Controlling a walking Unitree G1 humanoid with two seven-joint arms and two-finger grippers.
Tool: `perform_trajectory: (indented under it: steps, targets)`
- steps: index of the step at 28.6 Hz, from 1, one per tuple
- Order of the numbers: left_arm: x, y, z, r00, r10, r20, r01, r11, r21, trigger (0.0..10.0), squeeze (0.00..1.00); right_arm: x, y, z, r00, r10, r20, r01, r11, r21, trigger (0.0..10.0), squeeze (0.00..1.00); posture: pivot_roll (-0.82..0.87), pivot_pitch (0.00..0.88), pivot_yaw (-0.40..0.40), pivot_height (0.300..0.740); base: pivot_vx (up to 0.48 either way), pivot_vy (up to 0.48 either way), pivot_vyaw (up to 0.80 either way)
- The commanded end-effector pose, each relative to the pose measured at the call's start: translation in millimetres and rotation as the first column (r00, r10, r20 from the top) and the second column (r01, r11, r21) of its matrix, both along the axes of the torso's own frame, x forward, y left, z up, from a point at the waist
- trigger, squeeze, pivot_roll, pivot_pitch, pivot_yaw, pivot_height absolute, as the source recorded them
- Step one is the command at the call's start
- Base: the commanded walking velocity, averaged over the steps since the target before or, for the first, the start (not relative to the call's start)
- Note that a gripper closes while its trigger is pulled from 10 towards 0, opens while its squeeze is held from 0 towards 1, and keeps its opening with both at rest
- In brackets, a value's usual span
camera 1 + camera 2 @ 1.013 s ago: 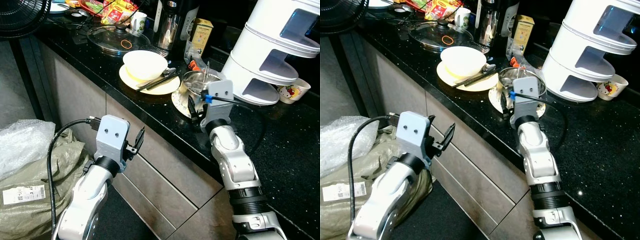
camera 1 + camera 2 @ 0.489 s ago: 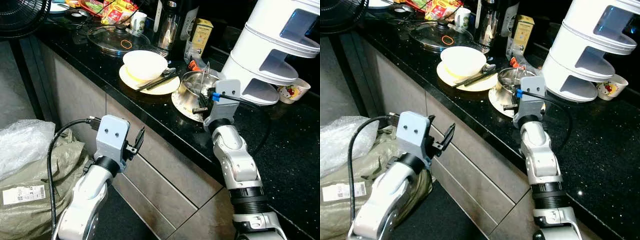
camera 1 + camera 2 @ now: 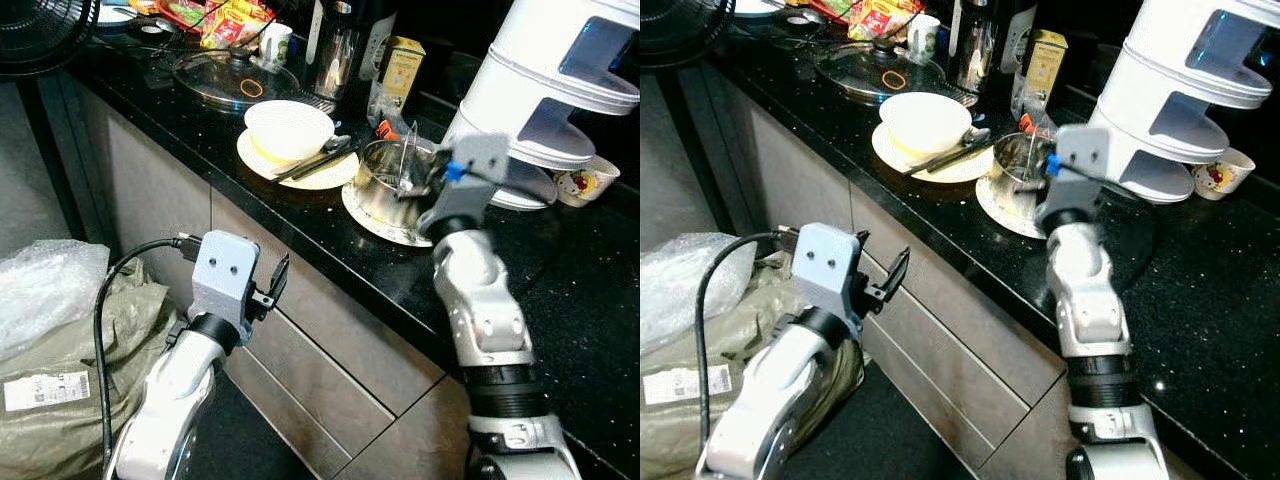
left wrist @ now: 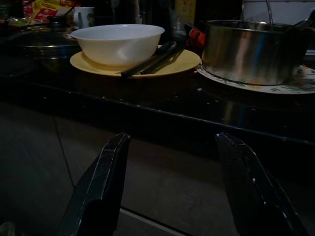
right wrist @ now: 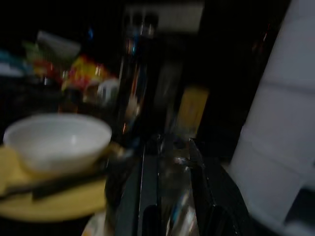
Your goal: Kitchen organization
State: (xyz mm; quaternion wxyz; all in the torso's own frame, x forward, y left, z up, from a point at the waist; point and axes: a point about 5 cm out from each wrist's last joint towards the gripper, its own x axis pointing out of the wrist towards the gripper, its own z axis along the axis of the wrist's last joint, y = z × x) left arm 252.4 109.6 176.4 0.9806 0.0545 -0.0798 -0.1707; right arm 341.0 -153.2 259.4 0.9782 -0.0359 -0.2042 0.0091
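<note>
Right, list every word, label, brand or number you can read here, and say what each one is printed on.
None can be read with certainty.
White label on the sack on the floor: printed lines, too small to read.
Yellow carton on the counter: print too small to read.
Red and yellow packets at the back: lettering blurred.
Mug near the packets: a picture, no legible words.
Cup by the white tiered rack: a cartoon picture, no legible words.

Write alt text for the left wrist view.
The left gripper, fingers open, hangs below a black counter edge facing dim cabinet fronts. On the counter sit a white bowl on a yellow plate with dark utensils beside it, and a steel pot on a patterned plate.
</note>
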Motion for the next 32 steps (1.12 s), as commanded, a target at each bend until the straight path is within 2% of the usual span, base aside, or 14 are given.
perform_trajectory:
  steps: [1, 7, 10, 11, 14, 17, 28, 32]
  targets:
    - [-0.1, -2.4, -3.9, 1.000, -0.009, -0.015, 0.009, 1.000, 0.007, 10.0, 0.00, -2.3, -6.5, 7.0, 0.999, -0.031, 0.039, 0.031, 0.999, -0.009, 0.0, 0.00, 0.15, 0.023, -0.183, 0.740, 0.000, 0.000, 0.00]
    - [-0.2, -2.6, -3.8, 1.000, -0.009, -0.014, 0.009, 1.000, 0.007, 10.0, 0.00, -2.0, -10.1, 7.5, 0.998, -0.053, 0.037, 0.054, 0.998, -0.036, 0.0, 0.00, 0.16, 0.024, -0.184, 0.740, 0.000, 0.000, 0.00]
    - [-0.5, -2.7, -3.7, 1.000, -0.008, -0.015, 0.009, 1.000, 0.007, 10.0, 0.00, -0.3, -15.2, 1.8, 0.994, -0.106, -0.006, 0.104, 0.984, -0.147, 0.0, 0.00, 0.16, 0.025, -0.183, 0.740, 0.000, 0.000, 0.00]
    - [-0.6, -2.8, -3.7, 1.000, -0.009, -0.016, 0.009, 1.000, 0.007, 10.0, 0.00, 1.1, -19.1, -1.8, 0.990, -0.138, -0.036, 0.127, 0.968, -0.218, 0.0, 0.00, 0.16, 0.025, -0.183, 0.740, 0.000, 0.000, 0.00]
    - [-0.6, -2.8, -3.8, 1.000, -0.009, -0.016, 0.009, 1.000, 0.007, 10.0, 0.00, 1.5, -21.0, -3.0, 0.988, -0.147, -0.045, 0.132, 0.961, -0.245, 0.0, 0.00, 0.16, 0.025, -0.183, 0.740, 0.000, 0.000, 0.00]
    - [-0.3, -2.8, -4.0, 1.000, -0.010, -0.017, 0.010, 1.000, 0.007, 10.0, 0.00, 3.2, -33.9, -3.5, 0.979, -0.189, -0.081, 0.150, 0.925, -0.350, 0.0, 0.00, 0.16, 0.026, -0.183, 0.740, 0.000, 0.000, 0.00]
    - [-0.5, -2.9, -5.5, 1.000, -0.014, -0.021, 0.015, 1.000, 0.007, 10.0, 0.00, 2.3, -48.4, -2.6, 0.965, -0.224, -0.135, 0.140, 0.878, -0.458, 0.0, 0.00, 0.16, 0.009, -0.182, 0.740, 0.000, 0.000, 0.00]
    - [-0.5, -3.0, -6.0, 1.000, -0.019, -0.023, 0.019, 1.000, 0.009, 10.0, 0.00, 0.3, -57.4, -13.1, 0.944, -0.244, -0.224, 0.098, 0.852, -0.514, 0.0, 0.00, 0.16, 0.005, -0.181, 0.740, 0.000, 0.000, 0.00]
